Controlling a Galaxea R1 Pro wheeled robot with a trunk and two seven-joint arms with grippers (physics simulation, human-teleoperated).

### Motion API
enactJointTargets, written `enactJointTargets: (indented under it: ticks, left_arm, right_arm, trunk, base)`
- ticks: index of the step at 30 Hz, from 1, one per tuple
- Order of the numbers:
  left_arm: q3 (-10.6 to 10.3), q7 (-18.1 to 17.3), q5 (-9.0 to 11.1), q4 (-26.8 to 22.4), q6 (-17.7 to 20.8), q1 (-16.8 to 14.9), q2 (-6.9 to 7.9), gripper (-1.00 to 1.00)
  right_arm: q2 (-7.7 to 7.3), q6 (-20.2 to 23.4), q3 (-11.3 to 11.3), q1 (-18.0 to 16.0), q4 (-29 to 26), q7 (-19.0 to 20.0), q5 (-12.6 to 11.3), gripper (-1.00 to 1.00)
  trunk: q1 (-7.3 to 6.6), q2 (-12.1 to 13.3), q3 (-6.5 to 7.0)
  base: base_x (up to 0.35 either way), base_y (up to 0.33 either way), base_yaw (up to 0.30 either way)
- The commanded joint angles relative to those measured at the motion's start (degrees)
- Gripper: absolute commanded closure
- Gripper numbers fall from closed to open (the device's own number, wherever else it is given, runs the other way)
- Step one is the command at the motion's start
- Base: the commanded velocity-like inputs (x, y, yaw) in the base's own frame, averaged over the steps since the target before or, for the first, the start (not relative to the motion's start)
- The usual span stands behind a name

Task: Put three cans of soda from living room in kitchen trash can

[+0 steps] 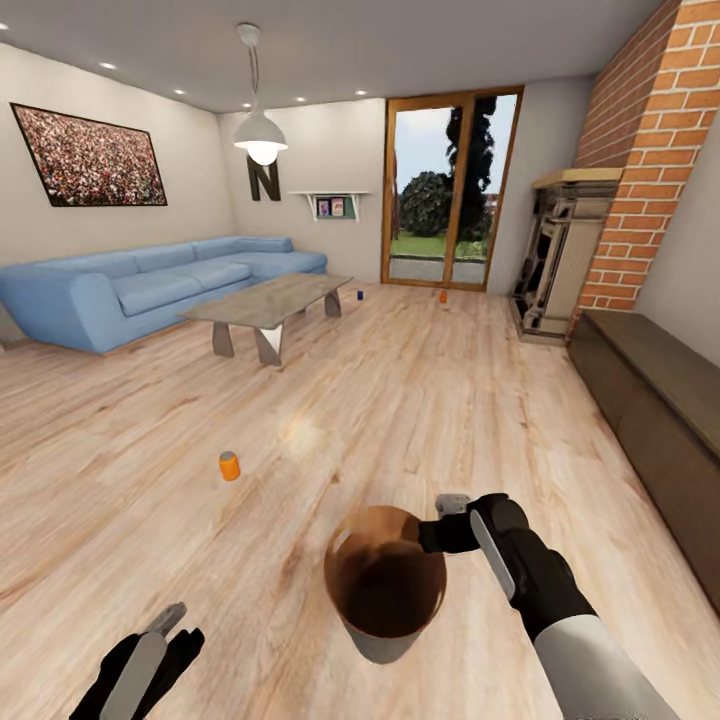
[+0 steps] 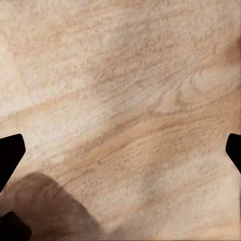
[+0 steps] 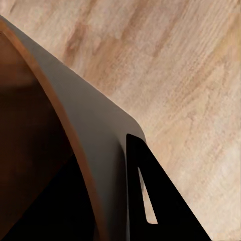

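I am in the living room. My right gripper (image 1: 441, 521) is shut on the rim of the tash can (image 1: 385, 585), a dark grey bin with a glossy brown inside and nothing in it. In the right wrist view the bin's wall (image 3: 85, 125) runs beside one black finger (image 3: 165, 206). An orange soda can (image 1: 229, 466) stands on the floor ahead to the left. Farther off, a blue can (image 1: 359, 295) and another orange can (image 1: 443, 296) stand near the glass door. My left gripper (image 1: 168, 628) hangs low at the left, open (image 2: 120, 150) over bare floor.
A long grey low table (image 1: 268, 300) and a light blue corner sofa (image 1: 150, 285) stand at the left. The brick fireplace (image 1: 640, 180) and a low dark bench (image 1: 660, 400) line the right wall. Wooden floor lies open between me and the cans.
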Motion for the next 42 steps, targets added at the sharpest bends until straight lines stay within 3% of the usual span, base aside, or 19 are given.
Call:
enactJointTargets:
  ticks: [1, 4, 7, 8, 10, 11, 14, 19, 31, 37, 42]
  left_arm:
    - [-0.2, 0.0, 0.0, 0.0, 0.1, -0.2, 0.08, -1.00]
    - [-0.5, -0.1, 0.0, 0.0, 0.3, -0.7, 0.28, -1.00]
    - [-0.6, -0.7, 0.0, -0.3, 0.3, -1.0, 0.37, -1.00]
    - [-0.6, -2.0, 0.0, -0.6, 0.4, -2.0, 0.48, -1.00]
    - [-0.6, -3.3, -0.1, -0.4, 0.4, -3.5, 0.56, -1.00]
    - [-0.7, -4.0, -1.0, 0.1, 0.4, -4.7, 0.55, -1.00]
    - [-0.9, -4.4, -3.2, 0.6, 0.6, -5.8, -0.14, -1.00]
    - [-4.3, -4.3, -3.8, 0.5, 0.8, -5.4, -0.62, -1.00]
    - [-4.9, -3.5, -4.3, 1.4, 0.6, -5.1, -0.63, -1.00]
    - [-4.9, 5.2, -3.7, 1.4, -0.2, -5.1, -0.97, -1.00]
    - [-4.7, 6.2, -3.8, 2.2, -0.2, -5.4, -0.90, -1.00]
  right_arm:
    - [-0.17, 0.1, -0.1, 0.0, 0.0, 0.2, -0.4, 1.00]
    - [-1.52, 0.1, -0.5, -0.4, 0.0, 0.1, -0.6, 1.00]
    - [-2.43, 0.1, -2.4, -0.6, 0.3, 0.0, -0.7, 1.00]
    - [-2.72, 0.1, -4.7, -0.7, 0.5, -0.1, -0.7, 1.00]
    - [-2.88, 0.1, -6.8, -0.7, 0.6, -0.2, -0.7, 1.00]
    - [-2.95, 0.1, -8.3, -0.9, 0.7, -0.3, -0.7, 1.00]
    - [-3.01, 0.1, -9.6, -1.5, 1.8, -1.6, -0.7, 1.00]
    - [-3.06, 0.1, -10.0, -1.9, 2.0, -2.5, -0.9, 1.00]
    - [-2.83, 0.1, -9.8, -1.8, 2.0, -2.3, -1.0, 1.00]
    - [-2.94, 0.1, -9.6, -1.4, 1.5, -2.0, -1.0, 1.00]
    - [-2.91, 0.1, -9.6, -1.3, 0.9, -2.0, -1.0, 1.00]
  trunk:
    - [0.00, 0.0, -0.01]
    - [0.00, 0.0, -0.01]
    - [0.00, 0.0, -0.01]
    - [0.00, 0.0, -0.01]
    - [0.00, 0.0, -0.01]
    - [0.00, 0.0, -0.01]
    - [0.00, 0.0, -0.01]
    - [0.00, 0.0, -0.01]
    - [0.00, 0.0, -0.01]
    - [0.00, 0.0, -0.01]
    - [0.00, 0.0, -0.01]
  base:
    - [0.312, 0.195, 0.000]
    - [0.312, 0.193, 0.000]
    - [0.313, 0.192, 0.000]
    - [0.315, 0.189, 0.000]
    - [0.320, 0.171, 0.000]
    - [0.331, 0.132, 0.000]
    - [0.336, 0.113, 0.000]
    - [0.340, 0.097, 0.000]
    - [0.342, 0.088, 0.000]
    - [0.342, 0.075, 0.000]
    - [0.344, 0.048, 0.000]
